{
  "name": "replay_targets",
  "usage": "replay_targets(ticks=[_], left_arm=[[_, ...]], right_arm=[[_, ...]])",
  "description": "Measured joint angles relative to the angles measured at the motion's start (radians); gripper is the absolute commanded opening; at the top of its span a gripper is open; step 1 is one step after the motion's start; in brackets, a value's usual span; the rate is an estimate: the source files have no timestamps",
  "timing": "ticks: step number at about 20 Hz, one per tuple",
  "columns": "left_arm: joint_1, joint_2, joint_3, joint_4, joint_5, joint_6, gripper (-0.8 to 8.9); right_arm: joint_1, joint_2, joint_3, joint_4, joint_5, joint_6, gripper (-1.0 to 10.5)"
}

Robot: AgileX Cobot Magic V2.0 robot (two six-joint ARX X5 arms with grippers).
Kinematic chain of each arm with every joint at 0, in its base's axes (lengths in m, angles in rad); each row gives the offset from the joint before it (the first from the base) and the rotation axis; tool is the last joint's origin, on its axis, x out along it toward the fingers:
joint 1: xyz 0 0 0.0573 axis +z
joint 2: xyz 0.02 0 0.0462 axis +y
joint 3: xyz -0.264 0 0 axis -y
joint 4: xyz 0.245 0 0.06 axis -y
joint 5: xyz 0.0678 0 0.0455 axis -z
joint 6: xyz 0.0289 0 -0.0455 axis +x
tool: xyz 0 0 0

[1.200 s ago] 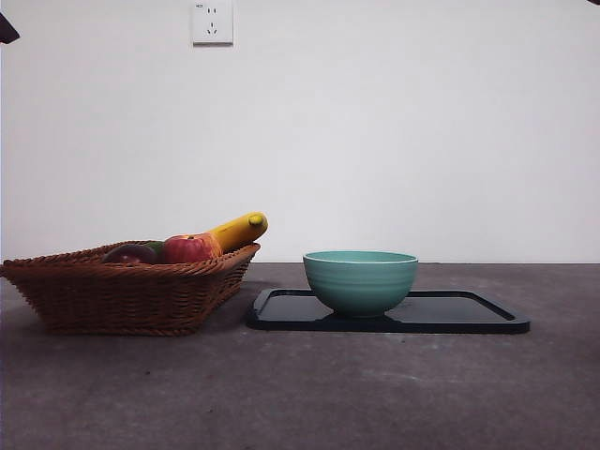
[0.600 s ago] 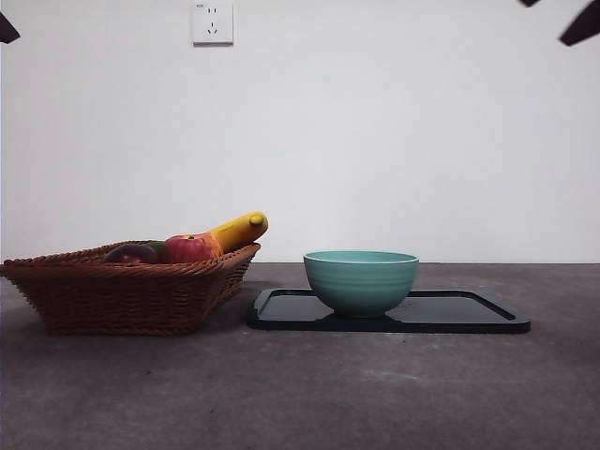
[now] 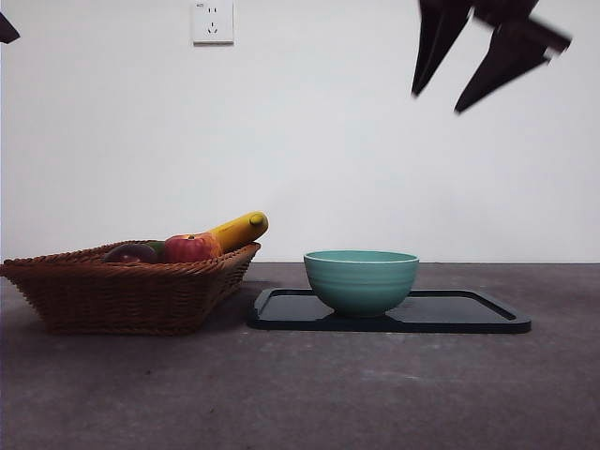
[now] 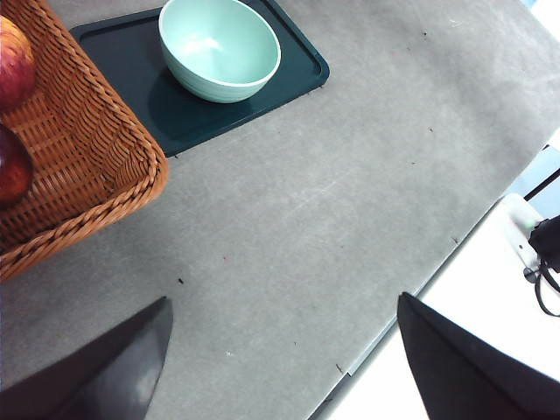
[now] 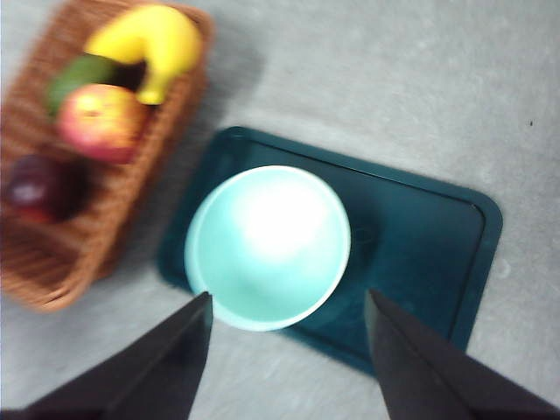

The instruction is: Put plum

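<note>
While the plum (image 3: 129, 253) lies untouched in the basket (image 3: 122, 295) at the left of the front view, beside the apple (image 3: 189, 248) and the banana (image 3: 239, 229), the right gripper (image 3: 450, 89) now hangs large and dark at the upper right, where half a second ago only a tip showed at the corner. Its jaws are about half open and hold nothing. I judge the arm has begun its reach, with the pick itself not yet started. The bowl (image 3: 361, 279) stands on the tray (image 3: 469, 314) below it, so the path leftward to the basket crosses over the bowl's rim; the air above the fruit is open. A black tip stays at the upper left corner.

In the left wrist view the left gripper (image 4: 284, 359) waits over bare table, jaws wide apart and empty. The plum shows at the left edge inside the basket wall, the apple above it, the bowl at the top.

In the right wrist view, which is blurred, the right gripper's open jaws frame the bowl at the centre. The plum sits at the left of the frame, in the lower part of the basket, near its rim, with the apple just above it. That rim and the apple leave little room for the jaws
</note>
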Motion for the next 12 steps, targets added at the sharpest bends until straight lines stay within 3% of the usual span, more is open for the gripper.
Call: replay_targets(ticks=[12], left_arm=[[0.0, 0.0, 0.0, -0.001, 0.0, 0.0, 4.04]], right_arm=[[-0.01, 0.377, 0.033, 0.094, 0.0, -0.02, 2.8]])
